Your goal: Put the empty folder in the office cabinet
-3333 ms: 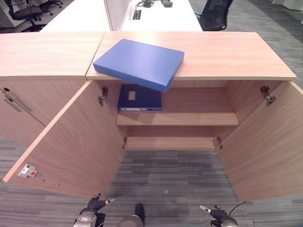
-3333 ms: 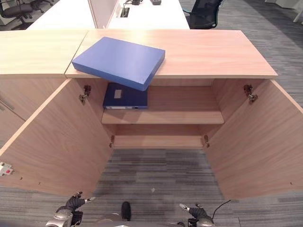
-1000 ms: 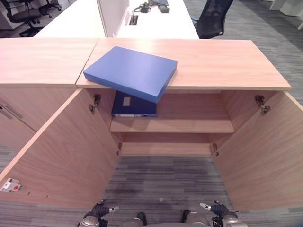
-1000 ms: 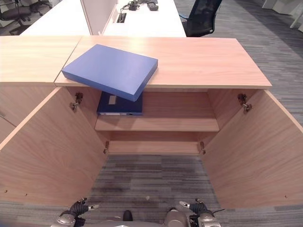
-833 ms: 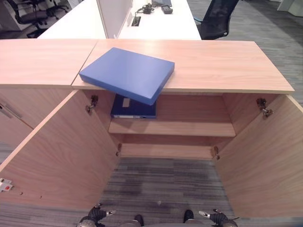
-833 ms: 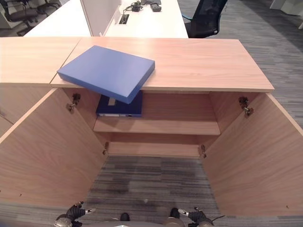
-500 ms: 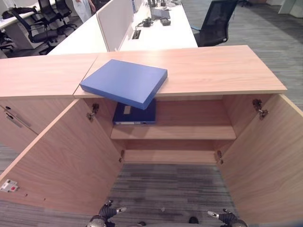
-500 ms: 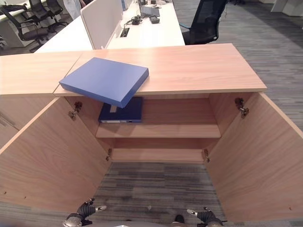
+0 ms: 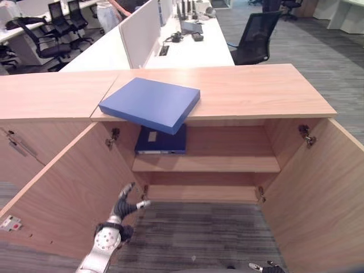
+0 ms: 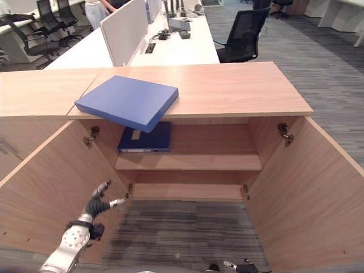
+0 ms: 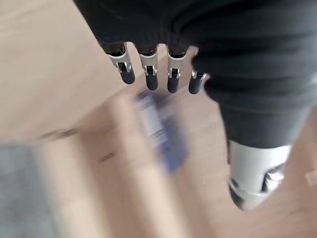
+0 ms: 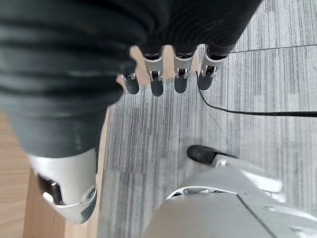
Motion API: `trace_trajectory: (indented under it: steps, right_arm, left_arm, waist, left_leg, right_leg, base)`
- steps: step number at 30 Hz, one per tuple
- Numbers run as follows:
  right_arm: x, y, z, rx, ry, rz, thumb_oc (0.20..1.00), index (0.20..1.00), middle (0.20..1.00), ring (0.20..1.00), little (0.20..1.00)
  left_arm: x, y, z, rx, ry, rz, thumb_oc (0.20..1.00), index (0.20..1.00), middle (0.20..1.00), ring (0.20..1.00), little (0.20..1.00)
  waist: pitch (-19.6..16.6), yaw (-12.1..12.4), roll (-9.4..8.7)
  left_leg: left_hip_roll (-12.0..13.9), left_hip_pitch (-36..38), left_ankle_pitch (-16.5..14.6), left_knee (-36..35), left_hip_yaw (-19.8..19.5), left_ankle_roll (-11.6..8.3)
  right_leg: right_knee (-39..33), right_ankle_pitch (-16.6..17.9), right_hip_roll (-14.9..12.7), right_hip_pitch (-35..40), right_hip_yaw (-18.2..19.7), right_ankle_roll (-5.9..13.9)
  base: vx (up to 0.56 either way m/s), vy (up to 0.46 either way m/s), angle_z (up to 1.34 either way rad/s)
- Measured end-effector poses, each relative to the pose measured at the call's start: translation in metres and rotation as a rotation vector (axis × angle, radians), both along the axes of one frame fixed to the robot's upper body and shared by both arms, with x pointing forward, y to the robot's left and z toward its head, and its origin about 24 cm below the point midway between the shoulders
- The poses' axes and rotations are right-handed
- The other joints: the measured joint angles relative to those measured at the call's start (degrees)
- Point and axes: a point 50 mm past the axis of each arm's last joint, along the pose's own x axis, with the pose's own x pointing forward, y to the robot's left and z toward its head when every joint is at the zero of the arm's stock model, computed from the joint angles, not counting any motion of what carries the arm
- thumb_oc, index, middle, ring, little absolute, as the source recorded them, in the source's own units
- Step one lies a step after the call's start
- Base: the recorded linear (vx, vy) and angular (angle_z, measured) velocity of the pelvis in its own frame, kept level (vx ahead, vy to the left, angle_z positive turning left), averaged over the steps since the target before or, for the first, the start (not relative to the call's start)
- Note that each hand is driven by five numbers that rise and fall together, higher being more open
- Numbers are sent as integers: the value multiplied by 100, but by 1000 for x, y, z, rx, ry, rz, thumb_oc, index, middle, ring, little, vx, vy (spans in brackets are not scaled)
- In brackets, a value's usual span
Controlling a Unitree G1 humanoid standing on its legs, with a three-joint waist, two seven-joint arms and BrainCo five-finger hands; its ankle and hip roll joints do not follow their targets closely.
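Head views: light blue folder (image 9: 149, 104) lies flat on cabinet top (image 9: 256, 91), one corner overhanging the open front; a darker folder (image 9: 161, 140) sits on the upper shelf (image 9: 227, 164). Left hand (image 9: 126, 203) is raised beside the open left door (image 9: 68, 193), fingers spread, empty. Right wrist view: right hand (image 12: 163, 74), fingers relaxed, empty, above grey carpet (image 12: 257, 124).

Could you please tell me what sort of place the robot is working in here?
Most likely an open-plan office: white desks with a divider screen, black swivel chairs, grey carpet, and a wooden cabinet, doors open, with a blue folder on top.
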Motion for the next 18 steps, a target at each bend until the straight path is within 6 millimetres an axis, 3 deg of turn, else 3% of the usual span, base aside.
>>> trace_trajectory:
  steps: [1, 2, 4, 8, 9, 12, 13, 18]
  right_arm:
    - [0, 0, 0, 0, 0, 0, 1000, 1000, 1000, 1000, 1000]
    - [-1, 1, -1, -2, 2, -2, 1000, 1000, 1000, 1000, 1000]
    - [-4, 1, -1, -8, 12, -5, 1000, 1000, 1000, 1000, 1000]
    - [-7, 5, -3, -4, 23, 18, 1000, 1000, 1000, 1000, 1000]
    - [-13, 6, -4, -2, 37, 15, 1000, 1000, 1000, 1000, 1000]
    - [-14, 9, -4, 3, 42, 25, 1000, 1000, 1000, 1000, 1000]
    - [-14, 9, -5, 3, 44, 34, 1000, 1000, 1000, 1000, 1000]
    - [-15, 11, -5, 7, 51, 58, 1000, 1000, 1000, 1000, 1000]
  left_arm:
    - [2, 3, 7, 29, -34, 13, 1000, 1000, 1000, 1000, 1000]
    - [7, 15, 27, 168, -129, 41, 1000, 1000, 1000, 1000, 1000]
    - [11, 29, 40, 275, -193, 87, 1000, 1000, 1000, 1000, 1000]
    - [17, 45, 73, 508, -308, 77, 1000, 1000, 1000, 1000, 1000]
    - [22, 47, 90, 627, -386, 64, 1000, 1000, 1000, 1000, 1000]
    - [32, 44, 108, 730, -475, 54, 1000, 1000, 1000, 1000, 1000]
    - [39, 43, 124, 827, -532, 21, 1000, 1000, 1000, 1000, 1000]
    - [51, 37, 146, 1006, -608, -72, 1000, 1000, 1000, 1000, 1000]
  waist:
    - [4, 4, -7]
    - [14, 9, -33]
    - [19, 21, -46]
    - [33, 58, -127]
    - [9, 80, -145]
    - [-2, 75, -147]
    - [-13, 54, -149]
    - [-40, -11, -117]
  left_leg:
    - [2, 0, 2, -1, -10, -3]
    - [5, 10, 8, -2, -56, -12]
    - [4, 63, 4, -4, -56, -14]
    - [9, 56, -5, -4, -58, -21]
    - [4, 62, -4, -5, -59, -20]
    - [1, 65, 1, -4, -55, -22]
    - [7, 68, 6, -4, -54, -30]
    - [4, 85, 15, -3, -43, -40]
  right_leg:
    - [0, 0, 2, 7, -11, 0]
    - [0, -6, 3, 41, -48, -7]
    - [0, -27, -2, 89, -50, 12]
    - [0, -46, 1, 83, -49, 18]
    - [0, -46, -6, 93, -49, 19]
    - [0, -43, -6, 88, -41, 22]
    - [0, -43, 4, 90, -40, 23]
    - [0, -21, 7, 101, -32, -4]
  base:
    - [17, -43, 10]
    - [22, -37, 9]
    - [10, -32, 4]
    - [7, -16, 0]
    - [0, 0, 0]
    - [4, -12, 0]
    - [0, 0, 0]
    - [0, 0, 0]
